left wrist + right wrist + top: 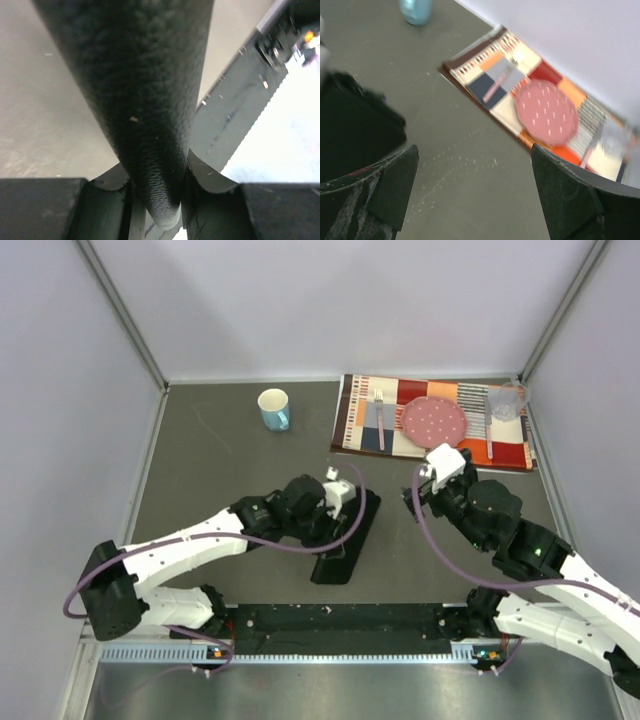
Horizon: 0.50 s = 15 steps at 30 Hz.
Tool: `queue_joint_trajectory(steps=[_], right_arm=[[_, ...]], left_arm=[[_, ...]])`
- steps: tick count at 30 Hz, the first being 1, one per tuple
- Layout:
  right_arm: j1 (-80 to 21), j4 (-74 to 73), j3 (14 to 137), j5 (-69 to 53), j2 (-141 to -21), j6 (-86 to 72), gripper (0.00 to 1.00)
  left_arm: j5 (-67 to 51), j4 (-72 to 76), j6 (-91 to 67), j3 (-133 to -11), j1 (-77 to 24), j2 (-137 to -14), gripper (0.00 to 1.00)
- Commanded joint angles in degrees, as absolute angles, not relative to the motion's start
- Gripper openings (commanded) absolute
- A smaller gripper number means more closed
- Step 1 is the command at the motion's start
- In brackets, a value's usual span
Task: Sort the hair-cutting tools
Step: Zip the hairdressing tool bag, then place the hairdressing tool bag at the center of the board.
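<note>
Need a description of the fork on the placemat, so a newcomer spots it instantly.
Find the striped placemat at the table's far right corner. The fork lies on it just left of the pink dotted plate. Its tines and that side set it apart from the other utensil, which lies right of the plate by the clear glass.

Case [345, 535] at the middle of the counter [220, 470], its left edge between my left fingers [215, 177]. Mug [274, 408] behind it, toward the far edge. Placemat [350, 425] in the far right corner, carrying fork [380, 420], plate [434, 420] and glass [505, 403], left to right.
</note>
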<state>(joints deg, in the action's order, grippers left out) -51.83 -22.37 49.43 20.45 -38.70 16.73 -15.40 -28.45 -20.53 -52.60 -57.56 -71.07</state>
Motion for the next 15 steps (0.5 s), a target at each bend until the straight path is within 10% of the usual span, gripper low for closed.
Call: queue_joint_trajectory(steps=[1,8,15], right_arm=[[-51.68,-27.15,49.31,39.62,-36.39,-3.50,0.98],[-51.68,-31.46,50.36,41.22,-32.43,-12.12,0.99],[-51.68,-35.77,50.89,39.73,-33.84,-17.75,0.99]], left_arm=[[-13.81,-22.94,-26.18,-51.25,-49.24,-68.38,0.00],[-12.83,-17.06,-30.85,-51.59,-41.75,-75.39,0.02],[-10.90,-19.42,-32.52,-58.17,-38.59,-87.00,0.42]])
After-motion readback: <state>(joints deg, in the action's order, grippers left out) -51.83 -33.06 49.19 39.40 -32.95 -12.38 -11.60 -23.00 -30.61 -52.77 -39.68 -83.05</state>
